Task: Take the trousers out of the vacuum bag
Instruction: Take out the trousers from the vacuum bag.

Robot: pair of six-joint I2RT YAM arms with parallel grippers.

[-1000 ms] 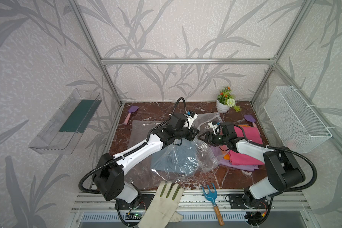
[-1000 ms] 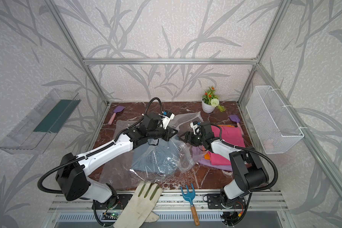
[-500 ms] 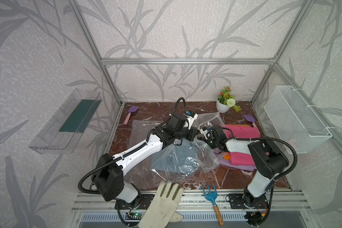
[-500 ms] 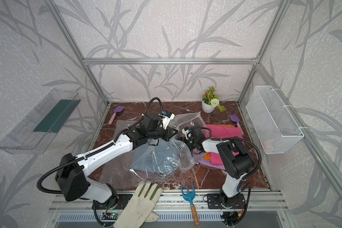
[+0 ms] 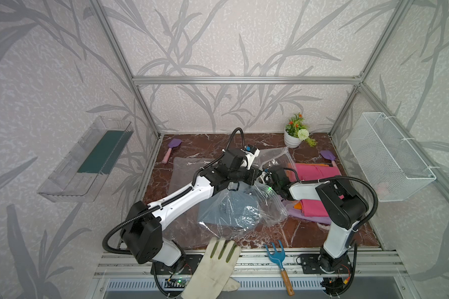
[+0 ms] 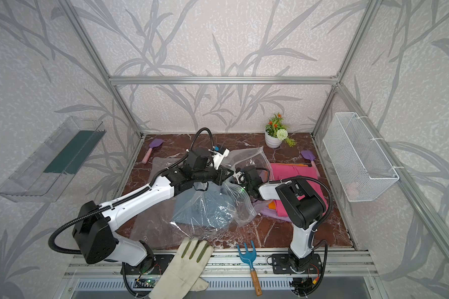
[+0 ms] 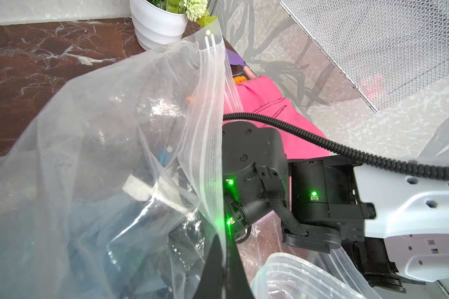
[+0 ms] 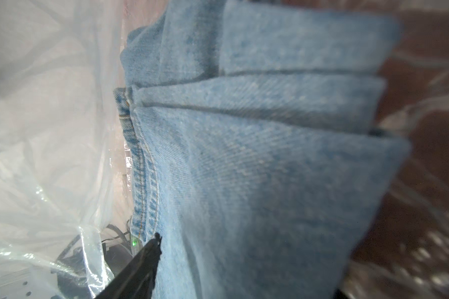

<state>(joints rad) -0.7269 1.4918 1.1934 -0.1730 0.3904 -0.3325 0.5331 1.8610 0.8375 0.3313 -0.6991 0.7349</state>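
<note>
The left end effector (image 7: 224, 264) has its jaws pressed together on the zip-seal strip (image 7: 208, 103) of the large crinkly clear plastic vacuum bag (image 5: 271, 207). It holds that edge up off the red-brown marble counter (image 5: 290, 234), evidently so that the mouth gapes towards the other arm. The last of the trousers, the folded light blue denim pair (image 8: 270, 168), lies inside the bag on the counter, under the raised plastic, and shows through it in both top views. The right end effector (image 5: 265, 178) is pushed in through the bag's mouth. In the right wrist view one dark finger (image 8: 145, 261) lies beside a stitched seam of the denim. The jaws stand apart with the cloth filling the view between them, so nothing is gripped yet. Further right, outside the bag and partly under the right arm, the hot pink trousers (image 5: 318, 170), the bright orange trousers (image 5: 298, 205) and the lilac purple trousers (image 5: 315, 220) lie piled together, probably set there to keep the bag's mouth free. Compared with a second ago, the left arm has kept its clamp and its place, and the bag and the denim lie as they did. The right arm has swung its elbow up and inwards over the pink cloth, carrying its end effector from just outside the opening into the bag.
</note>
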